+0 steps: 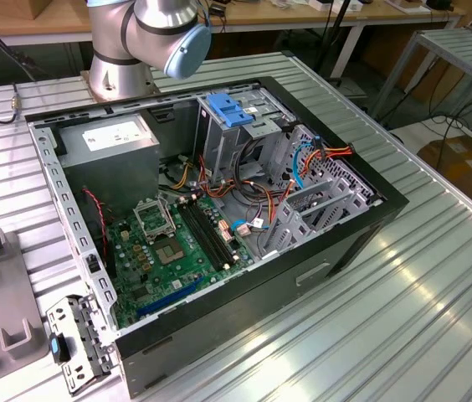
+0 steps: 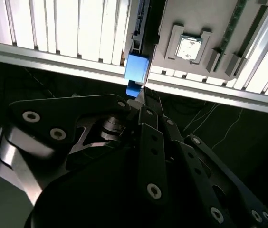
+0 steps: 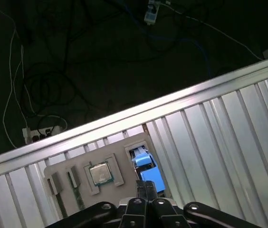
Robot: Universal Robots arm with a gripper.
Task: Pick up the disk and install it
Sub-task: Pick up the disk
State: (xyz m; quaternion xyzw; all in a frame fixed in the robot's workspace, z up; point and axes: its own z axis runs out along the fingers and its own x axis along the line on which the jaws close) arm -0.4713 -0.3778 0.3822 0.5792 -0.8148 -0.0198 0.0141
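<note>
Surface [image 3: 229, 123]: ribbed aluminium, floor cables [image 3: 43, 90] beyond.
Disk [image 3: 149, 167]: on edge in grey tray [image 2: 191, 16] slot.
Gripper [image 3: 146, 189]: pressed together, tips just at the disk.
Beside: processor chip [image 3: 100, 173], same tray.

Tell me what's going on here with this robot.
The robot arm's closed hand hovers at the blue end of the dark disk with blue plastic side rails, which stands on edge in a slot of a flat grey parts tray beside a square silver processor chip. The disk isn't lifted yet. The open black computer case lies on the ribbed aluminium table.
</note>
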